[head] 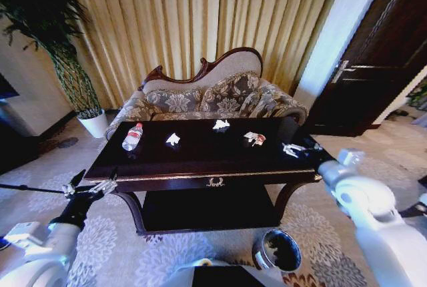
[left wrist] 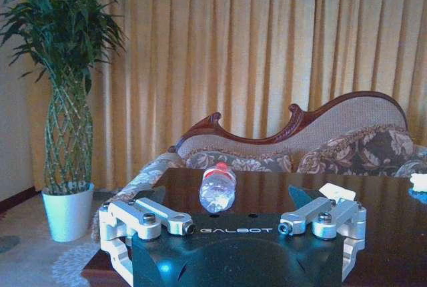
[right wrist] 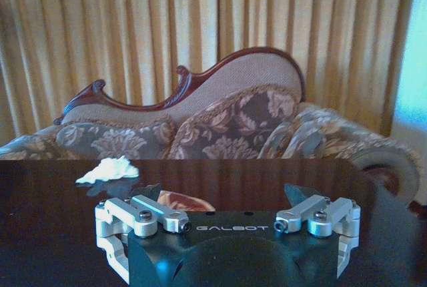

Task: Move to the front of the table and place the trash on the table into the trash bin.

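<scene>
Head view: The table (head: 200, 160) occupied the centre of the frame, with the sofa (head: 213, 97) behind it. On the table top, the bottle (head: 132, 136) lay on its side at the left. One paper scrap (head: 173, 139) lay just right of the bottle, a second scrap (head: 221, 125) sat farther back near the centre, and a red-and-white scrap (head: 254, 138) lay to the right. The trash bin (head: 279, 250) stood on the carpet at lower centre-right, in front of the table. The left gripper (head: 90, 187) was at the lower left, beside the table's left front corner, fingers released. The right gripper (head: 298, 147) was at the table's right edge, fingers spread.

Left wrist view: The left gripper (left wrist: 233, 217) filled the lower frame, fingers apart. The bottle (left wrist: 217, 188) lay on the table just beyond them, at centre. A potted plant (left wrist: 67, 100) stood at the left.

Right wrist view: The right gripper (right wrist: 230, 210) was at the lower frame, fingers apart and empty. A white scrap (right wrist: 107, 169) lay at centre left.
</scene>
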Tool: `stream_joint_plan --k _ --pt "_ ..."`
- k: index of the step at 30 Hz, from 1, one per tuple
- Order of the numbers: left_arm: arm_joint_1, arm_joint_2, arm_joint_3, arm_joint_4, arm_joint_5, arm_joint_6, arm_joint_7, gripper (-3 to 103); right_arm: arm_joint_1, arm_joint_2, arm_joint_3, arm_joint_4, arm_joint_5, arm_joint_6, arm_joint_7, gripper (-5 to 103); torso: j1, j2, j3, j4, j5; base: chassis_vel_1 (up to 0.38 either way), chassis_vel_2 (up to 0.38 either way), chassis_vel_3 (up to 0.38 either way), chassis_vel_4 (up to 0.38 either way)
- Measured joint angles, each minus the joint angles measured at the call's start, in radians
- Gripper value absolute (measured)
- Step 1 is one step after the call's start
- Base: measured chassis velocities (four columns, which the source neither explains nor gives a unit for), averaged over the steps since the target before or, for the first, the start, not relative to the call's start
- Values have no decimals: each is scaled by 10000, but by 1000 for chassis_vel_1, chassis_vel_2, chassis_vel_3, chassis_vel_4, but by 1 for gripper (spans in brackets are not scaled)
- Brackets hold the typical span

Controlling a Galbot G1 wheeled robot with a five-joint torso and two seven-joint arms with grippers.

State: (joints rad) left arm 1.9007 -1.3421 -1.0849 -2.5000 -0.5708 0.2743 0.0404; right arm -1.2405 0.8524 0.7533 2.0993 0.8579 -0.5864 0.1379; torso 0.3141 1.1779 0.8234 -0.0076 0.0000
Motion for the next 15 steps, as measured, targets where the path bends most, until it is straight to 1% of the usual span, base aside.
stream_joint_plan --k 1,3,5,6,8,10,11,15 --pt "0 0 0 0 0 0 0 100 0 0 0 0 0 0 0 100 0 0 0 0 0 0 0 0 0" --pt "6 -81 54 0 129 12 -6 100 598 -10 -575 -264 241 -311 404 100 -2 1 0 -3 0 0 0 0 0" --pt "21 -169 59 0 219 14 -6 100 1238 -5 -1242 -567 436 -517 782 100 -1 0 1 0 2 0 0 0 0" --pt "24 -215 51 0 262 15 -5 100 1524 17 -1513 -704 454 -569 861 100 0 0 1 2 0 0 0 0 0" --pt "24 -232 49 0 278 14 -5 100 1666 34 -1651 -774 457 -587 898 100 0 0 2 2 0 0 0 0 0" --pt "30 -343 12 0 352 -3 -4 100 2358 180 -2337 -1167 412 -660 1041 100 1 0 2 2 -1 0 0 0 0" --pt "30 -343 12 0 352 -3 -4 100 2358 180 -2337 -1167 412 -660 1041 100 1 0 2 2 -1 0 0 0 0" --pt "42 -486 -56 0 383 -17 -4 100 3056 404 -3104 -1683 242 -778 1259 100 0 0 1 1 0 0 0 0 0"
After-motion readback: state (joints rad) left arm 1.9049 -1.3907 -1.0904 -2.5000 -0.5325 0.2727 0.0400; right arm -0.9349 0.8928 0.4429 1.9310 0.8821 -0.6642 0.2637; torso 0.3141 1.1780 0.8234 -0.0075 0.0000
